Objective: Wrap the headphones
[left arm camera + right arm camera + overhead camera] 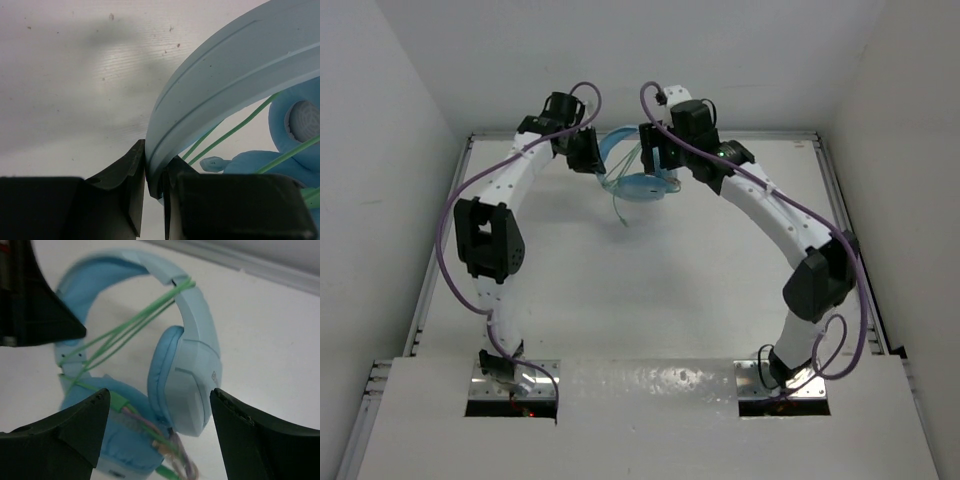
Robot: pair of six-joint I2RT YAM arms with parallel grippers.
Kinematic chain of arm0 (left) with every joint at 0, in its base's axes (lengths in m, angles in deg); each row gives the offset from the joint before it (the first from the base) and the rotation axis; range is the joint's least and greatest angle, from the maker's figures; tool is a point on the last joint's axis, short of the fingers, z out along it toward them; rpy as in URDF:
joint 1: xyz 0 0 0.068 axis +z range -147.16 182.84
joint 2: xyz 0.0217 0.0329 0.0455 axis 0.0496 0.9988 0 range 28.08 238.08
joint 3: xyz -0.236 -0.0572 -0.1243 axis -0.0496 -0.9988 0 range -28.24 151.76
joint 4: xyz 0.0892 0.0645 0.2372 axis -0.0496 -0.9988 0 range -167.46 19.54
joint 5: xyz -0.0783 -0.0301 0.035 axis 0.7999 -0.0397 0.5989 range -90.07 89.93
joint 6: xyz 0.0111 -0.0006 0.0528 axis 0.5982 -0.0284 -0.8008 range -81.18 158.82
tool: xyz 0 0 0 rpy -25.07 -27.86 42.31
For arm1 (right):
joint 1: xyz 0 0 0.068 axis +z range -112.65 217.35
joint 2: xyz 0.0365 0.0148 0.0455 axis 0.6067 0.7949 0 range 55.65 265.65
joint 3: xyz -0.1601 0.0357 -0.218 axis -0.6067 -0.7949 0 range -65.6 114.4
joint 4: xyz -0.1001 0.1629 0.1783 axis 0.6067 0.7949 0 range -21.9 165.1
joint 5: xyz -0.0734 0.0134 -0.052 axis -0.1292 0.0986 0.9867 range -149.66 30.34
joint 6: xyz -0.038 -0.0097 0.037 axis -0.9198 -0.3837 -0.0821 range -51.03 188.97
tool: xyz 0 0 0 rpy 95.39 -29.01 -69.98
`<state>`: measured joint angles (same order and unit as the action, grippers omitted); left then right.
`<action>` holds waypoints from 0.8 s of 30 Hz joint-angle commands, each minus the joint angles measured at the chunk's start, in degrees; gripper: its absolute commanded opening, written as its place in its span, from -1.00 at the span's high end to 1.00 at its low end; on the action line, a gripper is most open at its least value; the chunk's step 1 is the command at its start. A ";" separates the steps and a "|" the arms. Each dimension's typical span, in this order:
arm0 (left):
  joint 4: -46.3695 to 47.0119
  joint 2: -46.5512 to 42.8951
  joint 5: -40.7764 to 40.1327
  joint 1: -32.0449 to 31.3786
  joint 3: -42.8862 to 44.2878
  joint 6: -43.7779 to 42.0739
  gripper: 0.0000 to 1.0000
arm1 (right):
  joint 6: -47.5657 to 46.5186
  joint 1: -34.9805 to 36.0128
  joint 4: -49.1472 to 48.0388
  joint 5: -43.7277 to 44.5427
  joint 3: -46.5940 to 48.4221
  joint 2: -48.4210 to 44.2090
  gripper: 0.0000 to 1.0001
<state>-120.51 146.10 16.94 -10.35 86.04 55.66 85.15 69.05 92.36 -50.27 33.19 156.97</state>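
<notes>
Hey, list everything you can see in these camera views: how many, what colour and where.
headphones: one, light blue, far middle of the table, between the grippers
cable: one, pale green, several strands strung across the headband
table: one, white, under everything
walls: white, on three sides of the table
arm cables: two, purple, one along each arm
arms: two, white with black joints, bases at the near edge
left gripper: black, shut on the headband
right gripper: black, open, fingers either side of an ear cup

The headphones (pixel 642 186) sit, seemingly raised, between left gripper (pixel 155 161) and right gripper (pixel 160 402).
</notes>
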 commanded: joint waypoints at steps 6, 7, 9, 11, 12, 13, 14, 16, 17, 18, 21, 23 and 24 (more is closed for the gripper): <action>3.72 -6.31 2.58 -1.14 1.03 1.70 1.00 | 2.45 -2.08 3.61 -3.06 1.50 5.20 -0.58; 3.72 -6.39 2.50 -1.14 1.03 1.62 1.00 | 2.88 -2.35 3.26 -3.49 0.54 5.38 -0.56; 3.72 -6.57 2.50 -1.22 1.03 1.53 1.00 | 2.63 -2.61 0.46 -3.15 -2.43 5.38 -0.54; 3.72 -6.57 2.50 -1.22 1.03 1.44 1.00 | 2.71 -2.87 -1.48 -2.97 -3.50 5.90 -0.48; 3.72 -6.66 2.50 -1.22 1.03 1.44 1.00 | 2.80 -3.05 -1.75 -2.97 -3.42 6.87 -0.43; 3.72 -6.66 2.58 -1.31 0.86 1.27 1.00 | 3.06 -3.14 -1.75 -2.80 -3.16 7.40 -0.38; 3.81 -6.75 2.67 -1.31 0.68 1.26 1.00 | 3.24 -3.14 -1.84 -2.71 -2.81 8.01 -0.16; 3.90 -6.83 2.58 -1.40 0.33 1.09 1.00 | 4.03 -3.14 -2.54 -1.57 -2.54 8.90 0.14; 3.90 -6.83 2.50 -1.40 0.24 1.00 1.00 | 4.20 -3.14 -2.80 -1.22 -2.37 9.07 0.29; 4.07 -6.83 2.58 -1.49 0.07 0.65 1.00 | 4.81 -3.14 -2.80 -0.69 -2.11 9.16 0.62; 4.16 -6.75 2.06 -1.49 -0.20 -0.14 1.00 | 5.35 -3.14 -2.72 1.07 -1.75 8.90 1.00; 4.25 -6.57 1.18 -1.49 -0.20 -1.19 1.00 | 5.26 -3.14 -2.63 1.60 -1.75 8.11 1.00; 4.34 -6.57 0.66 -1.57 -0.20 -1.72 1.00 | 5.17 -3.14 -2.72 1.86 -1.93 7.93 1.00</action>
<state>-121.40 144.07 14.47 -11.99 84.81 53.67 87.41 65.89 91.94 -48.11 30.61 167.16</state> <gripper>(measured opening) 0.175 0.325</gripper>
